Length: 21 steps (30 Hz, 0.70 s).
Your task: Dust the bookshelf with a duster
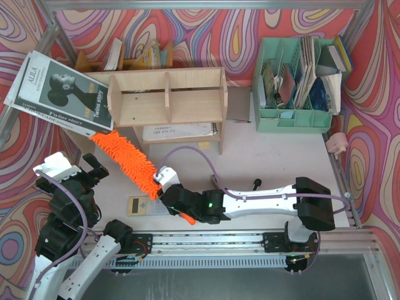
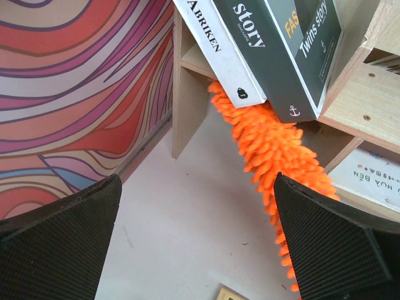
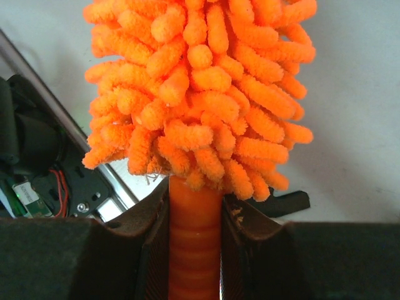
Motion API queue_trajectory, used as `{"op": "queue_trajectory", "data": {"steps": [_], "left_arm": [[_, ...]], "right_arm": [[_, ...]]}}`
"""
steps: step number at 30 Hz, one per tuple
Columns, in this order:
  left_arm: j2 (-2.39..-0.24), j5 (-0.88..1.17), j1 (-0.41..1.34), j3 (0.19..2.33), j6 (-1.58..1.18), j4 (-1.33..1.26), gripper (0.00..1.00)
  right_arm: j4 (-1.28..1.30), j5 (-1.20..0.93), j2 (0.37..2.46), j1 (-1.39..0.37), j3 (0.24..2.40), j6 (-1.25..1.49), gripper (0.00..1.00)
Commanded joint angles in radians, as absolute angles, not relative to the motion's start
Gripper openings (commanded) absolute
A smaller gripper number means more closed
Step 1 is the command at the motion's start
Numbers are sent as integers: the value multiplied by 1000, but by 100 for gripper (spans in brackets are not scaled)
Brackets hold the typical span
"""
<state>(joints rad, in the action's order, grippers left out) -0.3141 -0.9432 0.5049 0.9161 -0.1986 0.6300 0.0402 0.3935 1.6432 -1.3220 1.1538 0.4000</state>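
The duster (image 1: 125,159) ran on a slant from the right gripper (image 1: 162,186) up and left, and its fluffy tip reached the left end of the bookshelf (image 1: 169,94), tucked under the magazine (image 1: 62,90) that leaned there. The right gripper was clamped on the smooth orange handle, just below the fluff. So by my reading the dusting was under way, at the shelf's left side, with the compartments and top board not yet visibly touched. The next move, I'd say, called for drawing the tip out from under that magazine without knocking it over, then lifting the head up to the boards and sweeping rightward.

The left gripper (image 1: 95,169) stood wide open and empty, near the table's (image 1: 269,162) left edge.

The top view gave the whole layout: shelf, duster, both arms, and the green organizer (image 1: 294,87) off to the right. It could not show the grip itself. The right wrist view did: the handle sat squarely between the jaws, and the fluff (image 3: 200,94) filled the picture above. The left wrist view showed up close the tip (image 2: 275,150) pressed beneath the leaning covers (image 2: 275,50) beside the shelf's leg (image 2: 187,94).
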Motion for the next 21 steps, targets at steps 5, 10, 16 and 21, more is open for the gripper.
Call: {"op": "queue_trajectory", "data": {"steps": [5,10,16,21], "left_arm": [[-316,-942,501,908,-193,615,99],[-316,-942,500,908,-193,615,98],[-313,-942,500,907,-193,614,98],[-317,-942,501,907,-193,614,99]], "right_arm": [[-28,309,1742,-1325,1261,329,0],[26,298,1793,-1324,1279,337,0],[17,309,1777,-1308,1260,356,0],[-30,321,1715,-1308,1240,349,0]]}}
